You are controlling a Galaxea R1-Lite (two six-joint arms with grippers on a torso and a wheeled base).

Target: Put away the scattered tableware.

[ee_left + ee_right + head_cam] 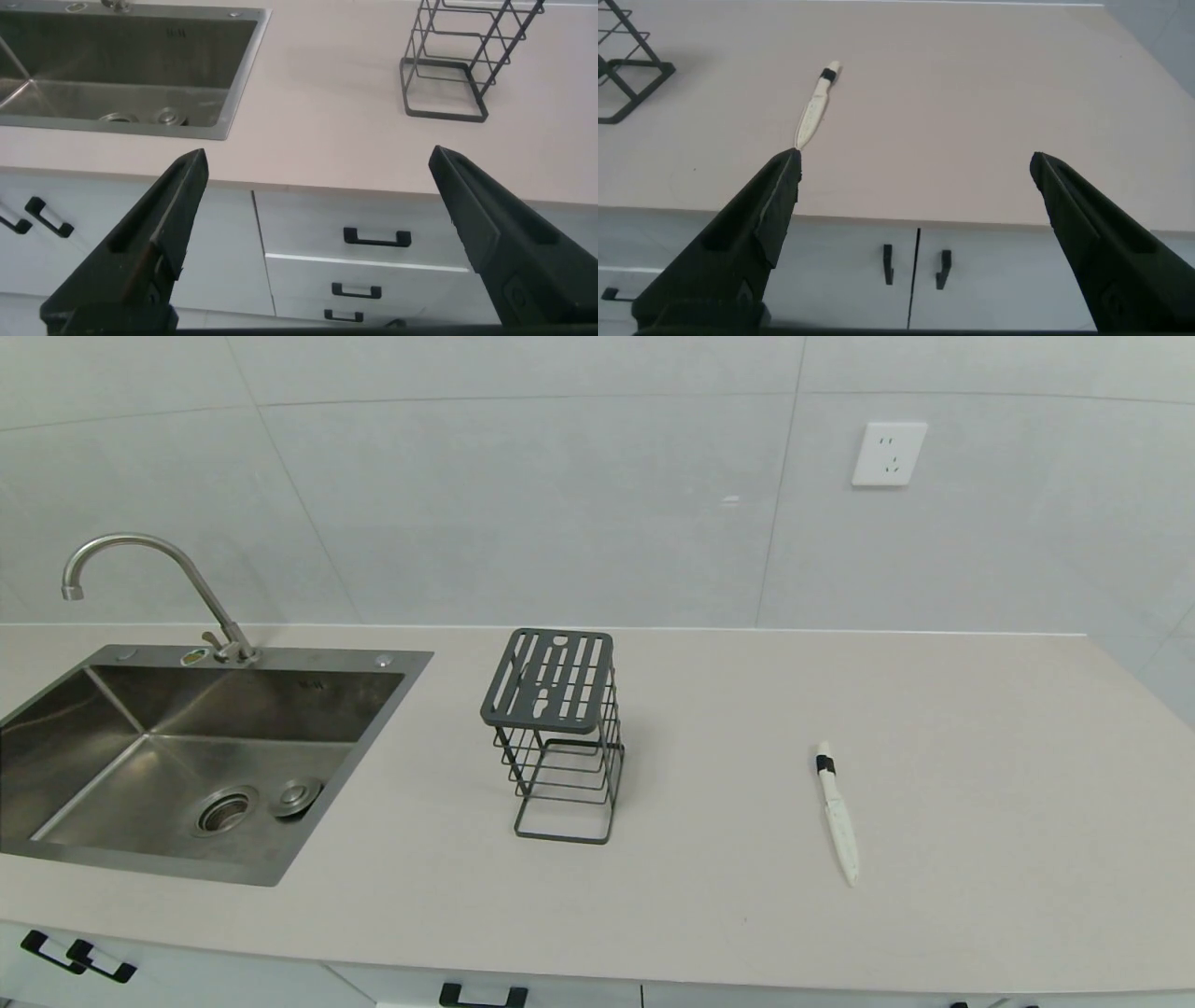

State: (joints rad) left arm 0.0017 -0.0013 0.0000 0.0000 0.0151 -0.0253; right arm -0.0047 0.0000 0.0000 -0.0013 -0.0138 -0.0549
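Observation:
A white knife (836,812) with a black band near its handle end lies flat on the counter, right of centre; the right wrist view shows this knife (814,105) too. A dark wire cutlery rack (558,742) with a slotted top stands in the middle of the counter, and its base (447,86) appears in the left wrist view. My left gripper (318,173) is open, held off the counter's front edge above the drawers. My right gripper (915,173) is open too, in front of the counter edge, short of the knife. Nothing is between either pair of fingers.
A steel sink (56,709) with a curved tap (140,569) is set into the counter at the left. A wall socket (889,454) sits on the tiled wall. Drawers with black handles (377,238) and cabinet doors (915,266) run below the counter edge.

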